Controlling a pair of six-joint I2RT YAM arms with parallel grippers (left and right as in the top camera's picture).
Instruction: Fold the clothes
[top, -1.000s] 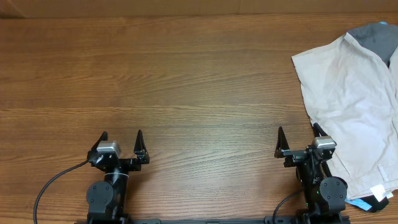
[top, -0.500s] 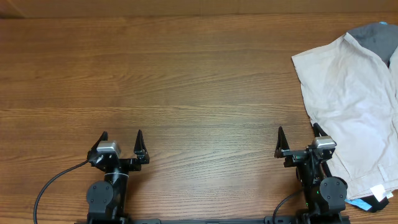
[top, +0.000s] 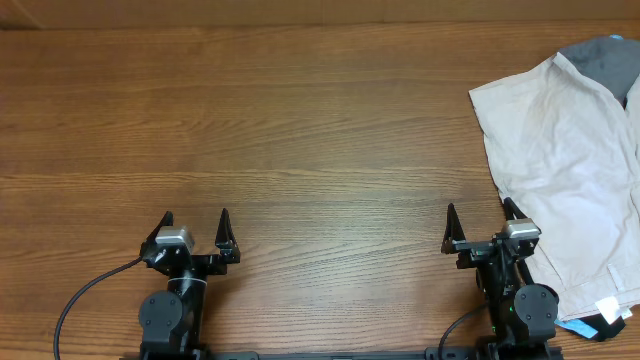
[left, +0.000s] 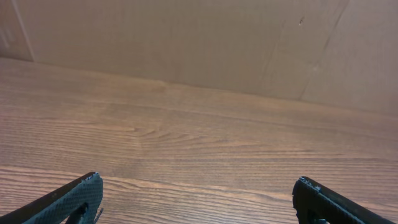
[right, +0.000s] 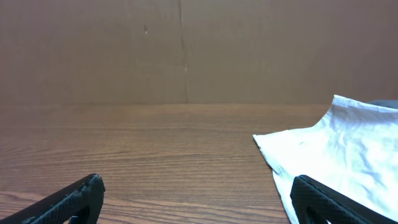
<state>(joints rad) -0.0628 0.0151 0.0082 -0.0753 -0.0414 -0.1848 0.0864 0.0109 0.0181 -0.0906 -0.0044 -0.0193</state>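
The light beige shorts (top: 565, 170) lie spread flat at the right edge of the wooden table, running off the frame, with a small white tag (top: 606, 309) near the front. They also show in the right wrist view (right: 336, 155). My right gripper (top: 480, 215) is open and empty at the table's front, its right finger just beside the shorts' left edge. In its wrist view the right gripper (right: 198, 186) frames bare wood and the cloth edge. My left gripper (top: 195, 220) is open and empty at the front left, far from the shorts; its wrist view (left: 198, 186) shows only wood and the brown wall behind.
A grey garment piece (top: 603, 60) lies under the shorts at the back right. A brown cardboard wall (right: 186, 50) stands behind the table's far edge. A black cable (top: 80, 300) trails from the left gripper.
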